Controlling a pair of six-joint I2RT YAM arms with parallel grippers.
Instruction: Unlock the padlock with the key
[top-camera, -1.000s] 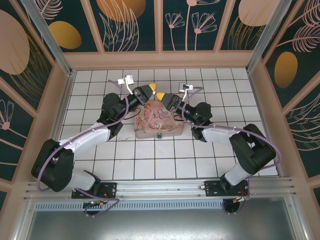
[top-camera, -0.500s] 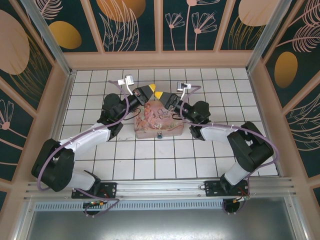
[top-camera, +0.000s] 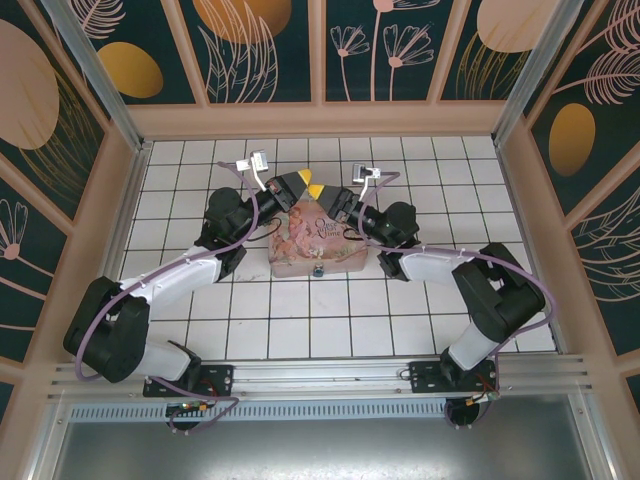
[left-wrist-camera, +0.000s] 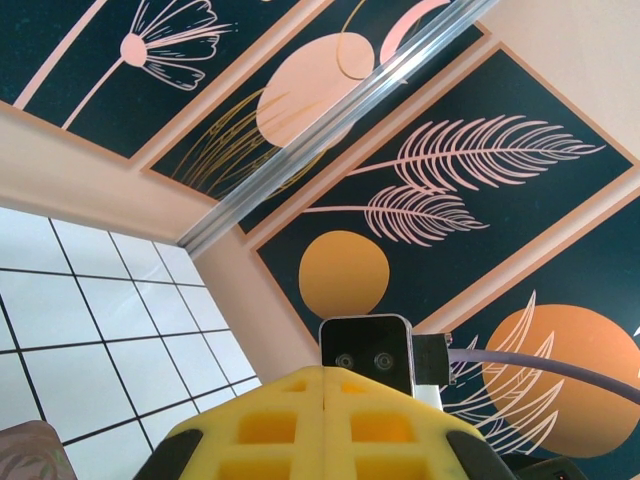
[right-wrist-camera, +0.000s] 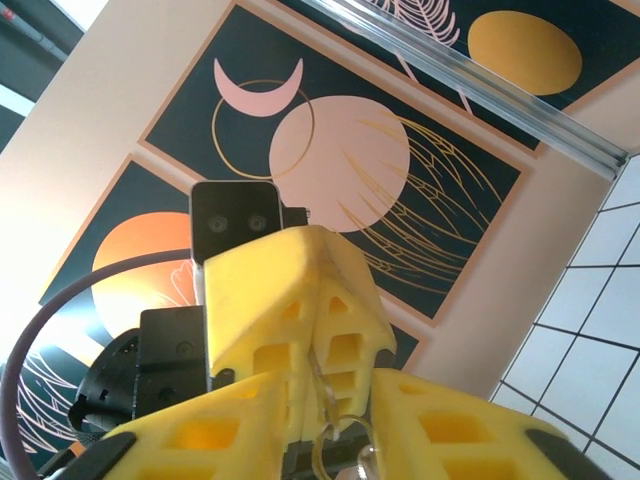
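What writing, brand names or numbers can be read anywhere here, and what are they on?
On the lid of the pink tin box: a few lines of dark curly lettering, too small and blurred to read.
On the wall panels: drawings of leaves, flowers, moons; no words.

The tin box (top-camera: 318, 238) lies at frame centre on the bench (top-camera: 300, 320). The padlock (top-camera: 319, 270) sits at the box's lower edge. The left gripper (top-camera: 303, 179) and right gripper (top-camera: 318, 190) meet side by side at its upper edge.
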